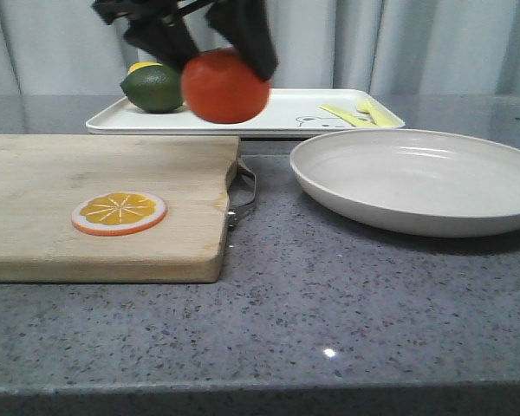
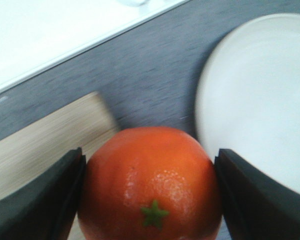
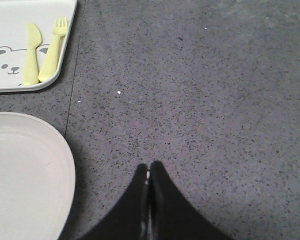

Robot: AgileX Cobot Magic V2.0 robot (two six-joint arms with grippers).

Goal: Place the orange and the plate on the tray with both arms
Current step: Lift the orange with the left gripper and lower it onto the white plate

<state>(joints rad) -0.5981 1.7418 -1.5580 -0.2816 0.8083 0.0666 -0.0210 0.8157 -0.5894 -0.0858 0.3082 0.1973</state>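
The left gripper (image 1: 210, 54) hangs in the air above the far edge of the wooden cutting board (image 1: 104, 204), its black fingers angled down and spread to the width of the orange (image 1: 224, 85), which they clamp from either side; in the left wrist view the orange (image 2: 150, 185) fills the gap between the two pads, its green stem star facing the camera. The right gripper (image 3: 149, 200) hovers low over bare counter to the right of the plate, its two fingers pressed together with nothing between them. The grey speckled countertop (image 1: 347, 312) runs from the near edge back to pale curtains (image 1: 416, 43). The cutting board lies at left, the plate (image 1: 420, 179) at right resting on the counter, and the tray (image 1: 277, 113) at the far middle, beyond both. The held orange is lifted clear of the board, just in front of the tray's near left part. On the tray sit a green avocado (image 1: 152, 87) at left and a yellow fork (image 3: 53, 49) and knife (image 3: 31, 52) at right. An orange slice (image 1: 119, 212) lies on the board.
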